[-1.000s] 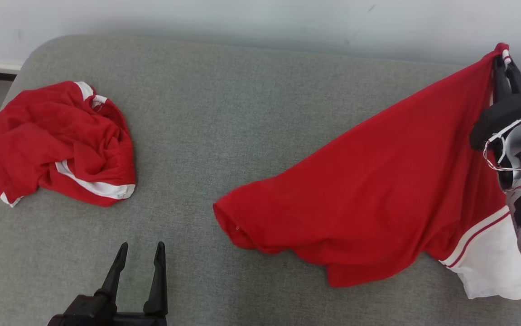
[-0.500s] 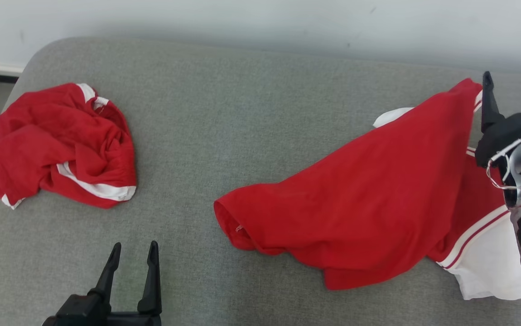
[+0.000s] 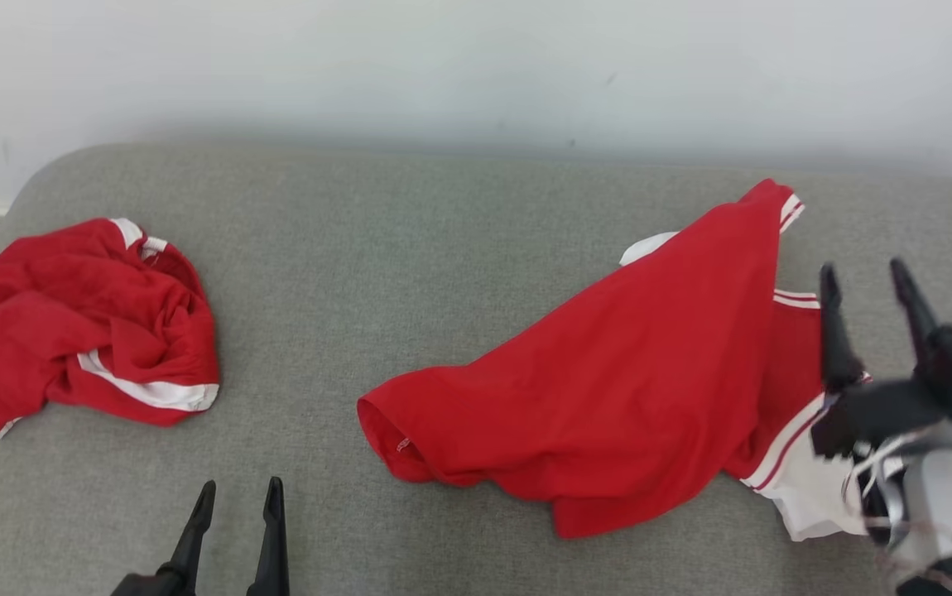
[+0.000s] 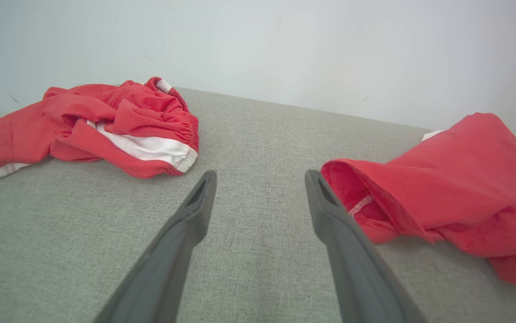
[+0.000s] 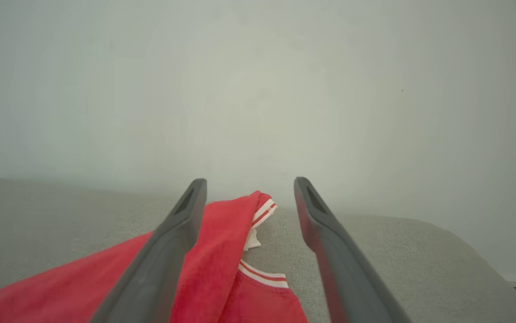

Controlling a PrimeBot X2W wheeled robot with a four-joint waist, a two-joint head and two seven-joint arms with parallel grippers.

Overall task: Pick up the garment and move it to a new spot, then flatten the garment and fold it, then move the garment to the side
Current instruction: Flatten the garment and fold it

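Garment [image 3: 608, 397] lies rumpled, seemingly moved; our left claw [image 3: 242, 483] and right claw [image 3: 863, 266] are released; flattening, folding remain.

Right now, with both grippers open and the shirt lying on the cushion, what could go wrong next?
Shirt lies doubled over, white sleeve poking from under the red layer: a pinch may catch two layers.
Right gripper hangs close over the fabric; a low sweep could snag it.
Crumpled garment at left looks alike: wrong-pick risk.
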